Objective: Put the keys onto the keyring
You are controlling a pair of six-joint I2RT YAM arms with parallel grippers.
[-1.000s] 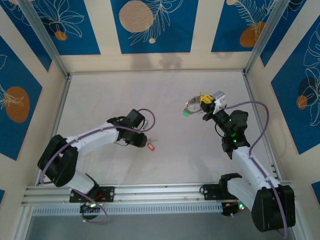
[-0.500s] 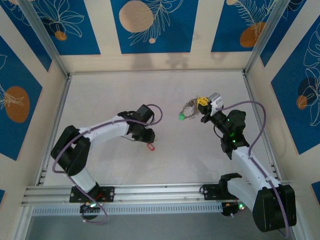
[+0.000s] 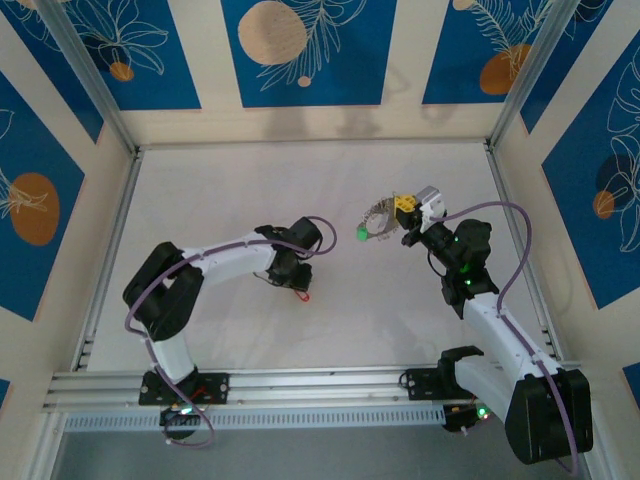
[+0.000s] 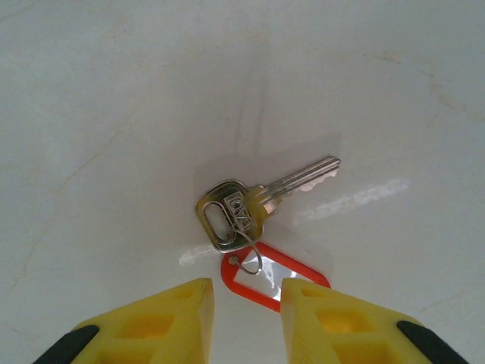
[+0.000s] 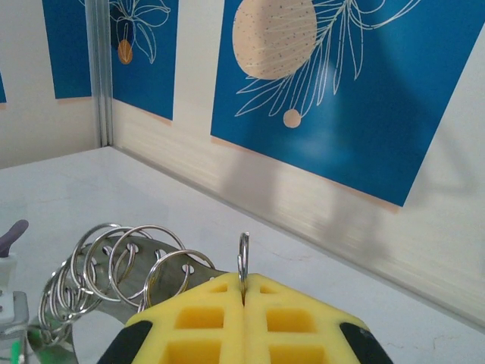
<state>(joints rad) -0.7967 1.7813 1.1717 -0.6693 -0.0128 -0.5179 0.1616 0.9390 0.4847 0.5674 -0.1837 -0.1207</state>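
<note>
A silver key (image 4: 261, 199) with a red tag (image 4: 280, 277) lies flat on the white table. My left gripper (image 4: 246, 303) hovers just over it, open, and the near end of the tag lies between the yellow fingertips (image 4: 167, 318) without being pinched. From above, the left gripper (image 3: 292, 278) sits right by the red tag (image 3: 303, 293). My right gripper (image 5: 243, 292) is shut on the keyring (image 5: 242, 258), which stands edge-on between its pads and carries several silver loops (image 5: 129, 265). Held above the table, the keyring (image 3: 380, 214) has a green tag (image 3: 360, 233) hanging from it.
Blue patterned walls enclose the table on three sides, with a metal post (image 3: 520, 80) at the back right corner. A purple cable (image 3: 520, 245) loops off the right arm. The arm bases stand on the rail (image 3: 320, 385) at the near edge.
The left arm has reached to the right, and its gripper now sits over the red-tagged key. The right gripper shifted slightly left with the keyring, then held still.
</note>
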